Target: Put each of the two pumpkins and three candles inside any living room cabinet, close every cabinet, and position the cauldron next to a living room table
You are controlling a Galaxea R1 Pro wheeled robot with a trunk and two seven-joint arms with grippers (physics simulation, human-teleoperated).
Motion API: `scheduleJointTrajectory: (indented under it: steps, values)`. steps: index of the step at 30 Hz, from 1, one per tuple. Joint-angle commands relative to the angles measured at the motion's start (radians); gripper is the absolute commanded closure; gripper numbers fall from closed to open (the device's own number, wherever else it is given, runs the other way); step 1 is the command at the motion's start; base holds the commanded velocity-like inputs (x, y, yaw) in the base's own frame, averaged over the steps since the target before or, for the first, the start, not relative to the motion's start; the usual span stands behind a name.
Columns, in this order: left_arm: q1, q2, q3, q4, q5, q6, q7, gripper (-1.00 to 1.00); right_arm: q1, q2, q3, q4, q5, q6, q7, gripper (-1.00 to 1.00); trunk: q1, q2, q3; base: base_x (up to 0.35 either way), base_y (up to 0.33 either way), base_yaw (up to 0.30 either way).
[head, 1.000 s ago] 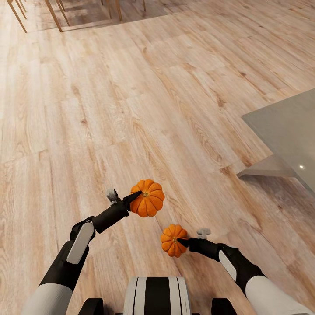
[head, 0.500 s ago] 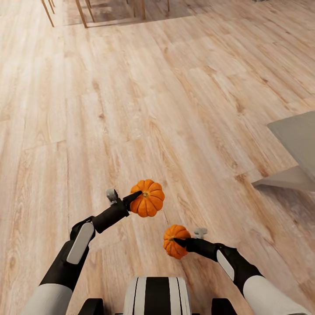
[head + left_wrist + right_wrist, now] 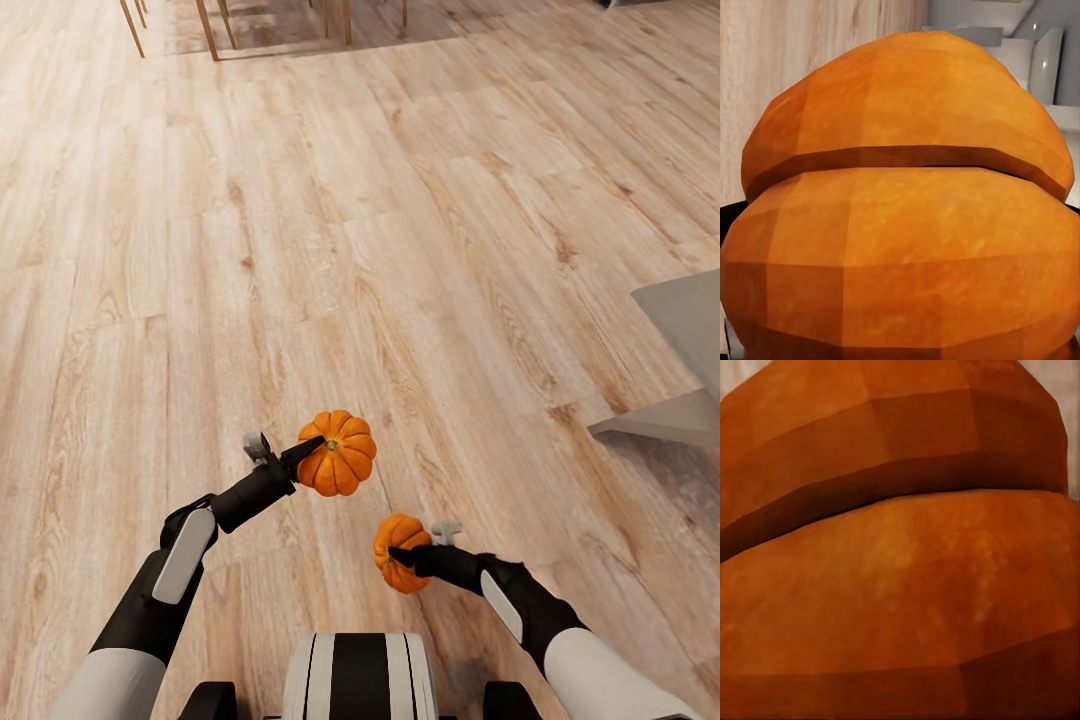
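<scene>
Two small, squat, ribbed orange pumpkins are what I have in hand, both held up over the pale wood-plank floor (image 3: 330, 250) in front of my striped base. The larger-looking pumpkin (image 3: 338, 467) sits at the tip of my left gripper (image 3: 312, 450); one dark finger crosses its near side, the other is hidden behind the fruit. The second pumpkin (image 3: 398, 552) is lower and closer to me, clamped in my right gripper (image 3: 405, 556), which hides part of its right side. Both claws are spread wide around their pumpkins, gripping them off the floor.

From my left wrist camera the pumpkin (image 3: 907, 217) fills nearly everything; a strip of floor and some grey-white surfaces peek past it, too cut off to identify. My right wrist camera is pressed against orange skin (image 3: 900, 585), so I cannot make out its fingers there.

At the right edge of the head view a pale grey slab-like furnishing (image 3: 690, 320) is cut off. Thin wooden legs (image 3: 210, 25) show at the top, their upper parts out of frame.
</scene>
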Motion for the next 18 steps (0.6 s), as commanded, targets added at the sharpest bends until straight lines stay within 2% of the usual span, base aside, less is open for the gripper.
scheduleJointTrajectory:
  steps: [1, 7, 11, 14, 17, 18]
  values:
    - [0.000, 0.000, 0.000, 0.000, 0.001, 0.001, -0.001, 1.00, 0.000, 0.000, 0.002, -0.002, 0.000, 0.000, -0.008, 1.00, 0.000, 0.000, 0.000, 0.000, 0.000, 0.000]
    - [0.000, 0.000, 0.000, 0.000, 0.001, 0.001, -0.001, 1.00, 0.000, -0.001, 0.006, -0.013, -0.001, 0.001, -0.010, 1.00, 0.000, 0.000, 0.000, 0.000, 0.000, 0.000]
    - [0.000, 0.000, 0.000, 0.000, 0.000, 0.001, -0.001, 1.00, 0.002, -0.004, 0.007, -0.111, -0.006, 0.008, 0.000, 1.00, 0.000, 0.000, 0.000, 0.000, 0.000, 0.000]
    - [0.000, 0.000, 0.000, 0.000, 0.000, 0.001, -0.002, 1.00, 0.011, -0.007, 0.005, -0.229, -0.011, 0.049, 0.043, 1.00, 0.000, 0.000, 0.000, 0.000, 0.000, 0.000]
    - [0.000, 0.000, 0.000, -0.001, 0.001, 0.001, -0.002, 1.00, 0.012, -0.014, 0.001, -0.262, -0.011, 0.094, 0.109, 1.00, 0.000, 0.000, 0.000, 0.000, 0.000, 0.000]
    - [0.000, 0.000, 0.000, -0.002, 0.002, 0.001, -0.003, 1.00, 0.012, -0.025, -0.001, -0.269, -0.012, 0.105, 0.142, 1.00, 0.000, 0.000, 0.000, 0.000, 0.000, 0.000]
